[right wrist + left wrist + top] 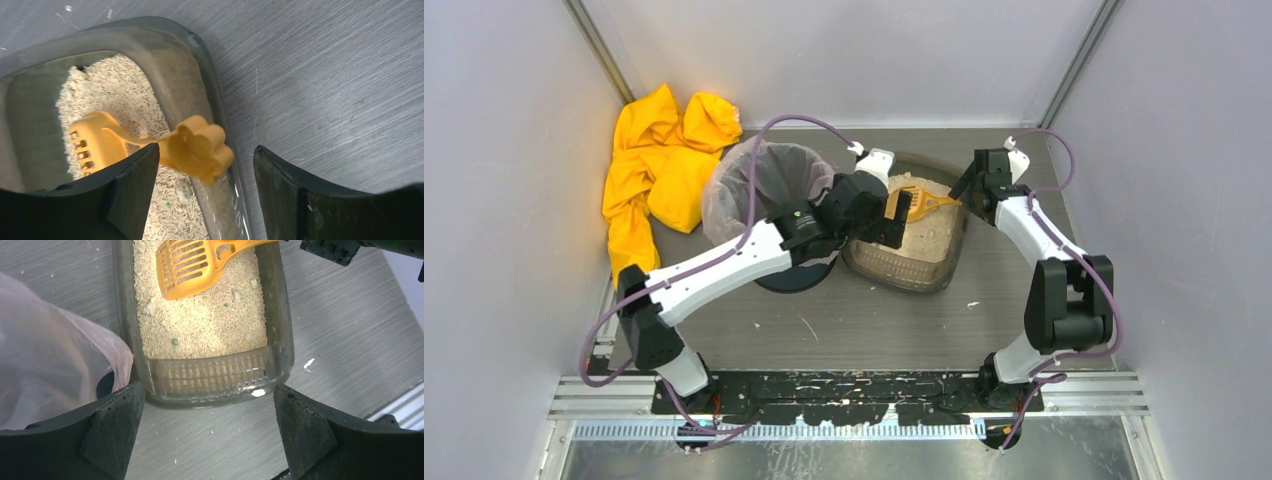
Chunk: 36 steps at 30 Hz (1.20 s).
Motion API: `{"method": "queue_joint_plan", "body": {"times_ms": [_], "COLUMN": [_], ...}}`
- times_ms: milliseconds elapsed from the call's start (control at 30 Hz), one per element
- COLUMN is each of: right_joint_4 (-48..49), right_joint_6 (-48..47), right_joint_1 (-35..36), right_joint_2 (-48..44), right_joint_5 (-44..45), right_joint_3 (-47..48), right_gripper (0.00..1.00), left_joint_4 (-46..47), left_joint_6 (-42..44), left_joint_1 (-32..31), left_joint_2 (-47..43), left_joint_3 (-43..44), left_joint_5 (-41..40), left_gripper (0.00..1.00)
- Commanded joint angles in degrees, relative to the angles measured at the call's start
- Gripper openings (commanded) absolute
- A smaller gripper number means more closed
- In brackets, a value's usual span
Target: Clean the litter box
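grey tabletop (864,320), litter box (210,382) below open left claw (207,395), scoop handle (197,147) inside open right claw (206,152)

Litter box (280,315): translucent dark brown-grey wall, with rows of short ribs showing on the near end. The litter (205,325) is beige with a few green specks (174,341). Scoop (192,267): orange-yellow, its blade patterned with rows of slots; cloth (659,170): solid yellow; bag (45,355): milky clear over a dark bin (796,275). Table (864,320): grey with a fine brushed streak pattern and scattered white flecks; arms (724,265): white shells with black joints, cables (754,150) purple.
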Motion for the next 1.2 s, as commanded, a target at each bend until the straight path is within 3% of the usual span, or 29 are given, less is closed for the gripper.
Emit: {"method": "queue_joint_plan", "body": {"times_ms": [0, 300, 567, 800, 1167], "right_joint_4": [3.38, 4.19, 1.81, -3.28, -7.41], "right_joint_6": [0.79, 0.3, -0.26, -3.04, -3.87], "right_joint_1": [-0.47, -0.55, 0.76, 5.91, 7.18], "right_joint_2": [3.21, 3.54, -5.15, -10.15, -13.42], "right_joint_5": [-2.02, -3.01, -7.43, -3.24, -2.41], "right_joint_3": [3.38, 3.67, -2.61, -6.98, -9.46], "right_gripper": [0.74, 0.63, 0.84, 0.87, 0.87], "left_joint_4": [7.7, 8.31, 16.8, 18.17, 20.31], "left_joint_6": [2.78, 3.75, 1.4, 0.56, -4.76], "left_joint_1": [-0.02, 0.06, 2.83, 3.68, 0.15], "left_joint_2": [2.64, 7.16, 9.78, 16.53, 21.77], "left_joint_3": [0.37, -0.24, -9.83, -10.42, -11.75], "left_joint_5": [-1.03, -2.51, -1.24, 2.94, 7.95], "left_gripper": [1.0, 1.0, 1.0, 1.0, 0.98]}}
